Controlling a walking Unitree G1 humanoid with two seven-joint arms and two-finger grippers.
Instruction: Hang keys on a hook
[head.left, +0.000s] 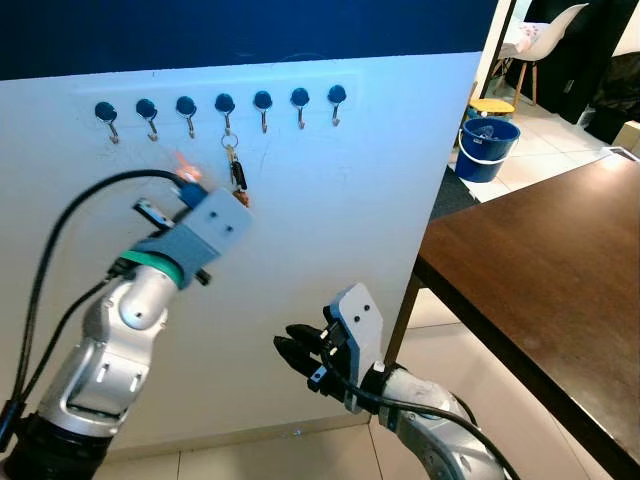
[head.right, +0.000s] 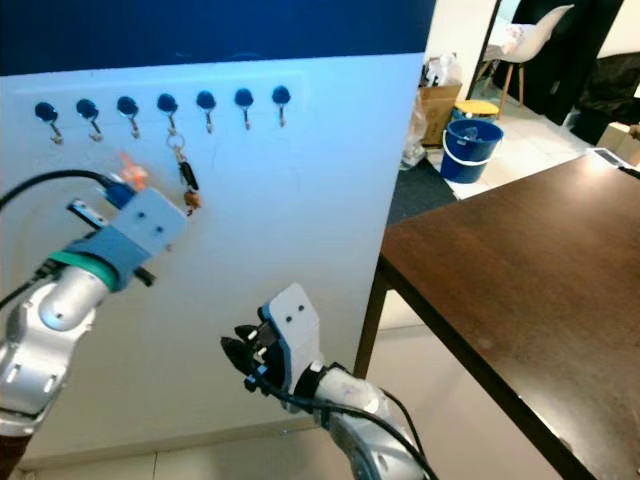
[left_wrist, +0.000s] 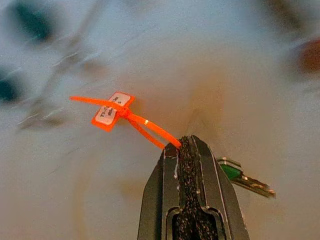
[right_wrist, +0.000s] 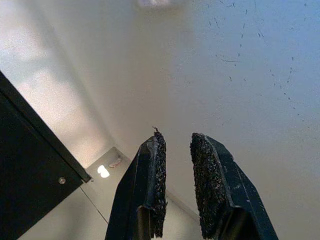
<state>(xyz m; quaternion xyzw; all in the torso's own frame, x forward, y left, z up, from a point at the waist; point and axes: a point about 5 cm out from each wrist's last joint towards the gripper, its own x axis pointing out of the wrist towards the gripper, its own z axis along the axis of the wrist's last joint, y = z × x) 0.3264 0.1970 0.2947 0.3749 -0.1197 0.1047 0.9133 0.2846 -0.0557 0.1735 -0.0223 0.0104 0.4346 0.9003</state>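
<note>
The left pincer (left_wrist: 186, 150), pinching the orange-tagged keys (left_wrist: 245, 177), should lift their loop (blurred) over a free hook (head.left: 189, 112); right pincer (right_wrist: 177, 145) idles, narrowly parted.

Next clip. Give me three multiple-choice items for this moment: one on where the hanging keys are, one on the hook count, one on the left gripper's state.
1. The hanging keys are on which hook, counted from the robot's left?
A. second
B. fourth
C. seventh

2. How many blue hooks are on the wall?
A. five
B. seven
C. nine

3. The left gripper has its jaws:
A. wide open and empty
B. shut on an orange tag
C. shut on a hook

Answers:
1 B, the key ring sits on the fourth hook.
2 B, seven blue heads stand in one row.
3 B, the left wrist view shows the jaws closed on the tag's tie.
</note>
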